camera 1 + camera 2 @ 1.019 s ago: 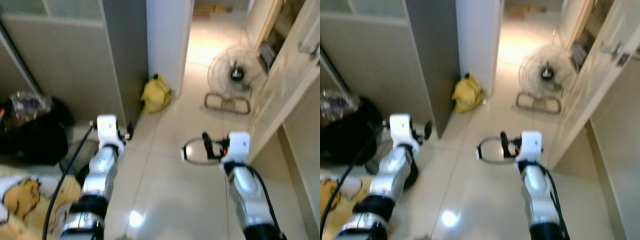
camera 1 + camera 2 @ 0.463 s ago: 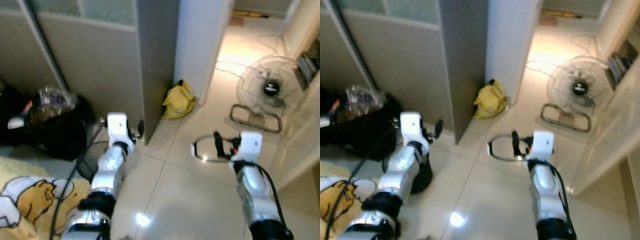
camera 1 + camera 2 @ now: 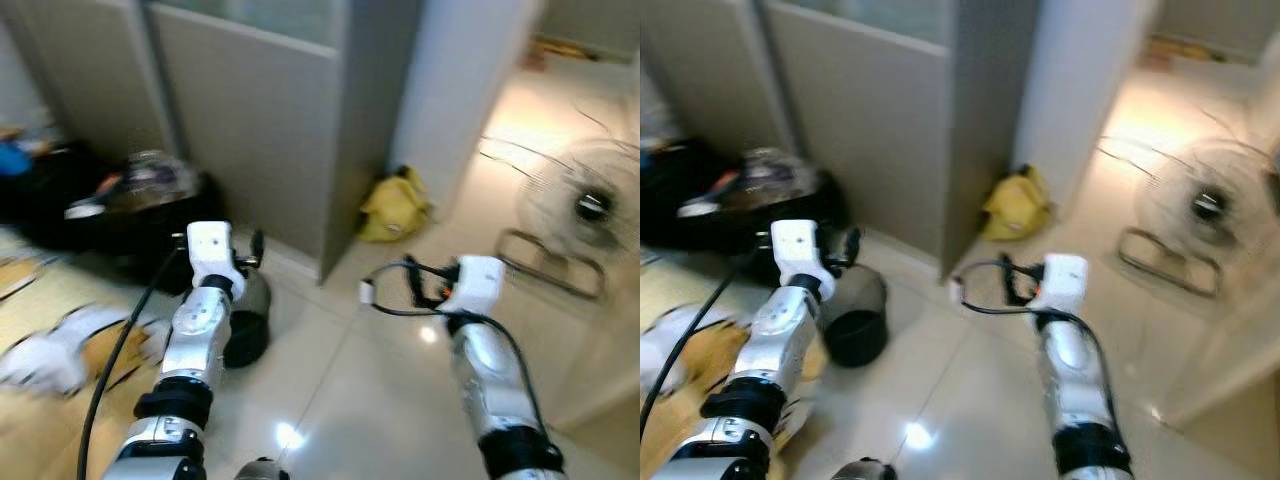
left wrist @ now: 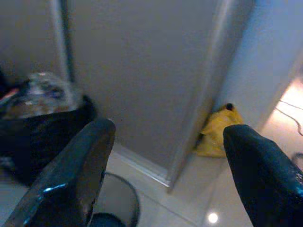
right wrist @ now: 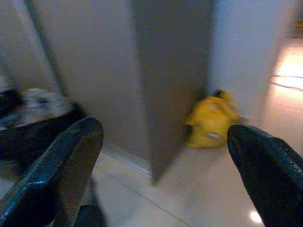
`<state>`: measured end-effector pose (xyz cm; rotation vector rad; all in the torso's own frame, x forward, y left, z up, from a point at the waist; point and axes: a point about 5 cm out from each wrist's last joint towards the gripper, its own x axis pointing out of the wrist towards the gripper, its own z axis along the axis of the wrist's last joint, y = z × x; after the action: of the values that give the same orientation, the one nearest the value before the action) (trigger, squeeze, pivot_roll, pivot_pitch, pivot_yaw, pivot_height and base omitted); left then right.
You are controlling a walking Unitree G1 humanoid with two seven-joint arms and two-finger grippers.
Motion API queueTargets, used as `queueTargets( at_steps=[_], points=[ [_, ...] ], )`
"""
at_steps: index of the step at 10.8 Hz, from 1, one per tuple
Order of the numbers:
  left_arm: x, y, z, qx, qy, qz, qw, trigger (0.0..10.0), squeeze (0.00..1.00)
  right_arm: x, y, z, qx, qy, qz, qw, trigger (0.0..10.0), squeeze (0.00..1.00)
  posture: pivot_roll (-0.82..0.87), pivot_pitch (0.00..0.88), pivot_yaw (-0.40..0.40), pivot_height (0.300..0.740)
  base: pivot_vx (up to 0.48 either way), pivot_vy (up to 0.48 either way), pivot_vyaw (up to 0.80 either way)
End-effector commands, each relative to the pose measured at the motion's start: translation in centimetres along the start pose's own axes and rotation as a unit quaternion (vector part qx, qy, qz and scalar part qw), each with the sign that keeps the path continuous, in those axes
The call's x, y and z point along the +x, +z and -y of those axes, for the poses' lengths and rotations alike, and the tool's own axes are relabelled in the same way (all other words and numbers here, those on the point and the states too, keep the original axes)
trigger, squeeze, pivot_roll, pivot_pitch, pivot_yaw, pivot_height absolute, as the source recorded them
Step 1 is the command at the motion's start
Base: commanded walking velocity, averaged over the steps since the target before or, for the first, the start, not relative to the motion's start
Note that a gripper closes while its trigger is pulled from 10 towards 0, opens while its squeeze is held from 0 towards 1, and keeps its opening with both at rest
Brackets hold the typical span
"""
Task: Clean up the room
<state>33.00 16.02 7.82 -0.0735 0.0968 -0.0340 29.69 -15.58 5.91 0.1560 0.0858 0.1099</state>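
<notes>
A yellow bag (image 3: 394,205) lies on the tiled floor at the corner of the grey wardrobe panel (image 3: 262,120). A black bag (image 3: 128,218) topped with clear plastic rubbish sits against the wardrobe to the left. A small dark bin (image 3: 244,322) stands on the floor just beyond my left arm. My left gripper (image 4: 168,130) is open and empty, held in the air above the bin. My right gripper (image 5: 165,128) is open too, holds nothing, and points towards the yellow bag. A thin cable loops by its wrist.
A floor fan (image 3: 582,218) stands at the right in the lit passage, past a white wall corner (image 3: 462,80). Yellow and white bedding (image 3: 62,352) lies at the lower left. The picture is blurred.
The camera has swung to the left, so the fan slid to the right edge and the black bag and bin came into fuller view. Both arms keep their raised pose, fingers still open.
</notes>
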Motion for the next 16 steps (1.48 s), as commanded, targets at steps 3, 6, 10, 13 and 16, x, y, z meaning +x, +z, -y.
queueTargets(
  at_steps=[3, 6, 10, 13, 16],
  points=[
    [-0.1, -0.5, 1.2, 0.052, -0.020, -0.010, 0.998, 10.0, 0.00, 0.1, -0.2, -0.1, 0.016, 0.008, -0.003, 1.000, 10.0, 0.13, 0.08, 0.000, -0.021, 0.740, -0.090, 0.288, 0.43],
    [0.0, -0.5, 1.8, 0.069, -0.036, -0.005, 0.997, 10.0, 0.00, -0.3, -0.5, 0.6, -0.009, 0.011, -0.016, 1.000, 10.0, 0.00, 0.07, 0.000, -0.028, 0.740, 0.000, -0.160, 0.30],
    [-0.8, 0.2, 0.5, 0.078, 0.023, 0.019, 0.997, 10.0, 0.00, 0.1, 0.2, 0.4, -0.005, 0.014, -0.002, 1.000, 10.0, 0.00, 0.07, 0.000, -0.003, 0.740, 0.000, -0.480, 0.39],
    [-0.7, 0.8, -0.2, 0.101, 0.007, 0.024, 0.995, 10.0, 0.00, 0.3, 0.2, 0.1, -0.007, 0.043, -0.006, 0.999, 10.0, 0.00, 0.10, 0.000, -0.014, 0.740, 0.000, -0.320, 0.47],
    [-0.2, 2.2, 1.0, 0.084, -0.010, 0.053, 0.995, 10.0, 0.00, 0.6, 0.2, 0.5, -0.011, 0.045, -0.011, 0.999, 10.0, 0.00, 0.10, 0.000, -0.021, 0.740, 0.000, -0.140, 0.47]
  ],
)
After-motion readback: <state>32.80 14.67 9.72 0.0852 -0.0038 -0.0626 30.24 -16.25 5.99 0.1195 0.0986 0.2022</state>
